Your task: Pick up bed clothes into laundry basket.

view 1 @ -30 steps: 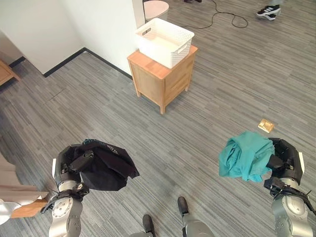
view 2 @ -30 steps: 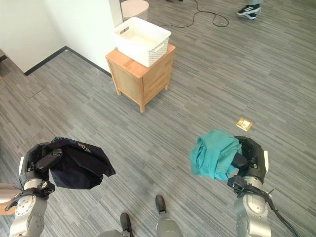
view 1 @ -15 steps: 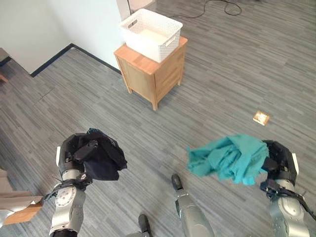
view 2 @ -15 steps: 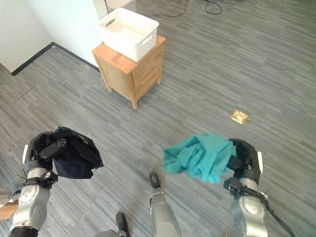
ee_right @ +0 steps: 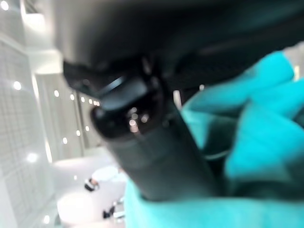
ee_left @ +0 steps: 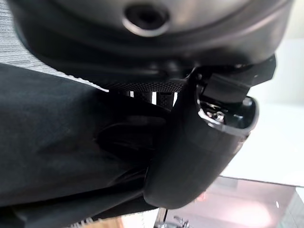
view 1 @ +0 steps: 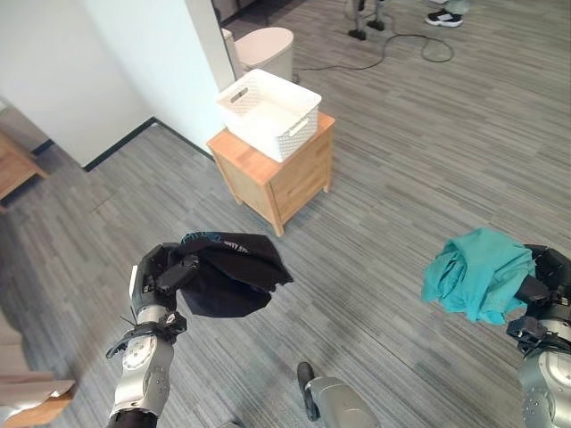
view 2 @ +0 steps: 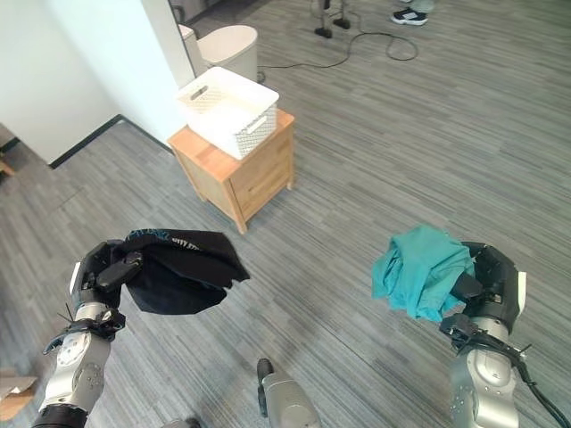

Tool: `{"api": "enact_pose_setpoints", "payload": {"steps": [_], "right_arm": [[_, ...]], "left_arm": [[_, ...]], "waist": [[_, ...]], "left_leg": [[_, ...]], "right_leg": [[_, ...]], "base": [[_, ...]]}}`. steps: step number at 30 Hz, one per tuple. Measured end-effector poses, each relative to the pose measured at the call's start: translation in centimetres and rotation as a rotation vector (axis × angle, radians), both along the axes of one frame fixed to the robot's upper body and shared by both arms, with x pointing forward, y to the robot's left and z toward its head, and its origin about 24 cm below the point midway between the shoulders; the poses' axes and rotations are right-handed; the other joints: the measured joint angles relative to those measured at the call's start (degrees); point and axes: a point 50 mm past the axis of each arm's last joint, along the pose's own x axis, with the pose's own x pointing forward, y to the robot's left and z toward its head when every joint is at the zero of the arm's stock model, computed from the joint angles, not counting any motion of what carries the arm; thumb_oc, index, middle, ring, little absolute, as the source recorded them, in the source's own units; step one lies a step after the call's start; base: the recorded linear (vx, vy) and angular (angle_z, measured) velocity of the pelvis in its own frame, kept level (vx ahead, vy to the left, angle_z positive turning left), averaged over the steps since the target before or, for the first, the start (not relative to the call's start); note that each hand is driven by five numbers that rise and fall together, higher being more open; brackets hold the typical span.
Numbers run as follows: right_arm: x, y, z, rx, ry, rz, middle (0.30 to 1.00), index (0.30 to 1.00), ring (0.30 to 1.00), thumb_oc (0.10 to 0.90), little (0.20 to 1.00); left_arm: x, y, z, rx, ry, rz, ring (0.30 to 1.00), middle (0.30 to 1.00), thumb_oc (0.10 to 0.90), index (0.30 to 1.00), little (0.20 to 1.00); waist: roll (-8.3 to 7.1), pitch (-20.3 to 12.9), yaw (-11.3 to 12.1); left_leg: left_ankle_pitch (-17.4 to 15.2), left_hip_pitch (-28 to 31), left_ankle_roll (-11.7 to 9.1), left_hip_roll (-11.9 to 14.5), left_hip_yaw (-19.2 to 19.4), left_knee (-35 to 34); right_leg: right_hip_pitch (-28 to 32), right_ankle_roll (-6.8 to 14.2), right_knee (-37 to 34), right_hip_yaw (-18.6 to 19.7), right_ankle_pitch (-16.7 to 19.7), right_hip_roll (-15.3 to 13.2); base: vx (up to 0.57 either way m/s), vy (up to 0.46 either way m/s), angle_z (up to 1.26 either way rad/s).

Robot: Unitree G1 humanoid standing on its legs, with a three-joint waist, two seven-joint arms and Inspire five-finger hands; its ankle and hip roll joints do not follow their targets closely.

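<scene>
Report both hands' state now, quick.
Left hand: shut on the black garment.
Right hand: shut on the teal garment.

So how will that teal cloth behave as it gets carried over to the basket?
Likely floppy: the teal cloth bunches and droops from the right hand. It probably weighs little, held up by one hand. A loose fold might swing, so dropping it into the white basket may need care.

A wooden cabinet (view 1: 284, 178) stands on the grey plank floor (view 1: 419, 160) against a white wall (view 1: 98, 62). Behind the cabinet sits a white toilet. Beyond the cabinet, a person's shoe (view 1: 441, 17) shows.
</scene>
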Motion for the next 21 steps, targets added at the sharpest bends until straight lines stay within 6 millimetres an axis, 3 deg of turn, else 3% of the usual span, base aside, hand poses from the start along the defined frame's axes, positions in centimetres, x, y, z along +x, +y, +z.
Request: {"api": "enact_pose_setpoints", "payload": {"steps": [1, 3, 4, 6, 7, 8, 9, 10, 11, 13, 14, 15, 16, 17, 18, 19, 20, 21], "right_arm": [[0.1, -0.2, 0.2, -0.009, -0.002, -0.002, 0.3, 0.3, 0.3, 0.4, 0.3], [0.3, -0.2, 0.2, -0.008, -0.004, -0.006, 0.3, 0.3, 0.3, 0.4, 0.3], [0.2, -0.1, -0.2, 0.006, 0.006, -0.007, 0.3, 0.3, 0.3, 0.4, 0.3], [0.1, 0.0, -1.2, 0.033, 0.032, -0.019, 0.3, 0.3, 0.3, 0.4, 0.3], [-0.1, -0.1, -1.6, 0.037, 0.044, -0.025, 0.3, 0.3, 0.3, 0.4, 0.3], [-0.2, 0.0, -1.8, 0.044, 0.049, -0.029, 0.3, 0.3, 0.3, 0.4, 0.3], [0.0, -0.2, -1.2, 0.02, 0.042, -0.021, 0.3, 0.3, 0.3, 0.4, 0.3], [0.1, -0.4, -0.4, -0.009, 0.022, -0.018, 0.3, 0.3, 0.3, 0.4, 0.3], [0.1, -0.7, -0.2, -0.01, 0.016, -0.034, 0.3, 0.3, 0.3, 0.4, 0.3], [0.2, -0.9, 0.0, -0.012, 0.013, -0.051, 0.3, 0.3, 0.3, 0.4, 0.3], [0.4, -0.7, -0.1, -0.005, 0.019, -0.047, 0.3, 0.3, 0.3, 0.4, 0.3], [0.6, -0.4, -0.2, 0.005, 0.013, -0.043, 0.3, 0.3, 0.3, 0.4, 0.3], [0.8, -0.3, -0.2, 0.013, 0.004, -0.04, 0.3, 0.3, 0.3, 0.4, 0.3], [0.9, -0.2, -0.2, 0.018, -0.001, -0.038, 0.3, 0.3, 0.3, 0.4, 0.3], [1.0, 0.0, -0.2, 0.017, 0.0, -0.031, 0.3, 0.3, 0.3, 0.4, 0.3], [1.1, 0.2, -0.3, 0.018, 0.004, -0.023, 0.3, 0.3, 0.3, 0.4, 0.3], [1.3, 0.6, -0.6, 0.015, 0.016, -0.004, 0.3, 0.3, 0.3, 0.4, 0.3], [1.3, 1.0, -1.2, 0.032, 0.032, 0.0, 0.3, 0.3, 0.3, 0.4, 0.3]], "left_arm": [[0.3, -0.3, 0.0, -0.008, -0.002, -0.005, 0.3, 0.3, 0.4, 0.3, 0.3], [0.2, -1.0, -0.4, -0.023, 0.009, -0.023, 0.3, 0.3, 0.4, 0.3, 0.3], [0.3, -1.0, -0.4, -0.023, 0.007, -0.022, 0.3, 0.3, 0.4, 0.3, 0.3], [0.3, -0.9, -0.3, -0.021, 0.006, -0.017, 0.3, 0.3, 0.4, 0.3, 0.3], [0.2, -0.8, -0.4, -0.018, 0.01, -0.01, 0.3, 0.3, 0.4, 0.3, 0.3], [0.0, -0.7, -0.6, -0.012, 0.021, -0.001, 0.3, 0.3, 0.4, 0.3, 0.3], [-0.3, -0.9, -0.8, -0.029, 0.016, 0.02, 0.3, 0.3, 0.4, 0.3, 0.3], [-0.2, -0.5, -0.7, -0.018, 0.017, 0.027, 0.3, 0.3, 0.4, 0.3, 0.3], [-0.3, -0.7, -1.3, -0.026, 0.046, 0.022, 0.3, 0.3, 0.4, 0.3, 0.3], [-0.7, -0.9, -1.9, -0.028, 0.08, 0.012, 0.3, 0.3, 0.4, 0.3, 0.3], [-0.8, -0.7, -2.0, -0.028, 0.086, 0.021, 0.3, 0.3, 0.4, 0.3, 0.3], [-0.6, -0.4, -1.7, -0.015, 0.075, 0.023, 0.3, 0.3, 0.4, 0.3, 0.3], [-0.3, 0.0, -1.1, 0.002, 0.059, 0.022, 0.3, 0.3, 0.4, 0.3, 0.3], [-0.3, 0.1, -1.0, 0.008, 0.056, 0.022, 0.3, 0.3, 0.4, 0.3, 0.3], [-0.3, 0.2, -1.0, 0.011, 0.056, 0.026, 0.3, 0.3, 0.4, 0.3, 0.3], [-0.4, 0.4, -1.0, 0.018, 0.059, 0.028, 0.3, 0.3, 0.4, 0.3, 0.3], [-0.7, 0.9, -1.2, 0.034, 0.076, 0.037, 0.3, 0.3, 0.4, 0.3, 0.3], [-0.4, 1.2, -1.0, 0.049, 0.08, 0.04, 0.3, 0.3, 0.4, 0.3, 0.3]], "waist": [[0.46, 0.4, -0.4], [1.5, 0.4, 2.0], [1.46, 0.5, 2.4], [0.92, 1.0, 4.1], [0.6, 1.2, 5.0], [0.84, 1.4, 5.1], [4.24, 2.1, 6.1], [2.87, 2.6, 5.2], [3.31, 2.6, 4.1], [3.23, 2.7, 5.2], [3.05, 2.8, 6.3], [2.23, 3.1, 7.6], [1.37, 3.3, 7.6], [1.23, 3.2, 7.6], [1.81, 2.4, 7.1], [1.85, 2.1, 7.2], [2.56, 0.9, 7.5], [0.52, 0.1, 6.7]], "left_leg": [[0.6, 0.3, 0.1, 0.5, -0.4, -1.5], [0.7, -1.4, 0.6, -2.1, -1.5, -5.2], [0.9, -2.1, 0.9, -4.2, -1.5, -7.9], [2.5, -3.0, 2.3, -7.8, -0.9, -9.7], [3.3, -3.2, 2.6, -7.5, -0.6, -9.7], [4.4, -3.7, 3.4, -7.8, 0.6, -9.7], [6.2, -4.9, 3.1, -2.3, -3.9, -9.6], [6.3, -5.6, 2.2, -1.5, -1.6, -9.2], [5.4, -6.3, 3.3, -1.5, -0.6, -8.5], [5.2, -6.2, 3.9, -4.1, 0.2, -9.1], [5.2, -5.7, 4.5, -5.8, 1.5, -9.7], [6.2, -5.7, 6.2, -8.7, 2.2, -9.7], [7.1, -6.3, 7.7, -11.1, 3.3, -9.0], [7.2, -7.3, 9.7, -12.2, 3.9, -9.3], [8.3, -8.7, 13.5, -12.7, 4.8, -8.3], [7.1, -8.7, 15.5, -13.0, 6.3, -7.1], [5.6, -8.2, 18.2, -12.0, 8.1, -5.5], [6.4, -8.4, 18.5, -13.4, 8.0, -5.2]], "right_leg": [[0.9, -3.5, 0.3, 0.2, 0.1, 1.2], [3.1, -1.8, -5.4, 1.8, 1.8, 2.3], [5.5, 0.5, -9.8, 3.2, 3.9, 2.8], [9.9, 3.0, -15.0, 2.8, 5.3, 2.7], [11.0, 2.4, -14.9, 2.4, 5.5, 3.8], [12.5, 6.8, -15.6, 1.2, 4.0, 4.6], [4.2, 5.2, 5.7, -0.1, -7.8, 2.8], [5.0, 0.1, 6.3, 5.2, -9.3, 1.6], [6.3, -0.4, 4.7, 5.8, -9.2, 1.8], [9.9, -0.2, -2.5, 9.4, -6.5, 1.8], [13.7, 0.2, -9.2, 12.2, -3.4, 1.6], [17.6, 0.7, -14.9, 13.9, -1.0, 0.3], [19.9, 1.4, -17.6, 14.3, -0.4, -0.2], [20.7, 2.1, -18.1, 14.4, -0.9, -0.1], [22.1, 3.4, -18.7, 15.0, -1.8, 0.7], [23.6, 4.6, -19.5, 15.3, -2.7, 0.8], [24.8, 7.7, -18.9, 15.6, -4.8, 1.8], [23.8, 9.8, -16.6, 15.2, -6.4, 0.3]], "base": [[0.29, -0.093, 0.4], [0.33, -0.096, -0.09], [0.45, -0.072, -0.17], [0.36, 0.003, -0.18], [0.38, 0.086, -0.19], [0.38, 0.121, -0.52], [0.64, 0.243, -0.23], [0.42, 0.177, -0.17], [0.4, 0.189, -0.18], [0.28, 0.167, -0.72], [0.44, 0.235, -1.06], [0.33, 0.176, -1.15], [0.32, 0.156, -0.83], [0.18, 0.141, -0.54], [0.29, 0.202, -0.56], [0.36, 0.253, -0.93], [0.27, 0.176, -0.72], [0.32, 0.222, -0.57]]}}
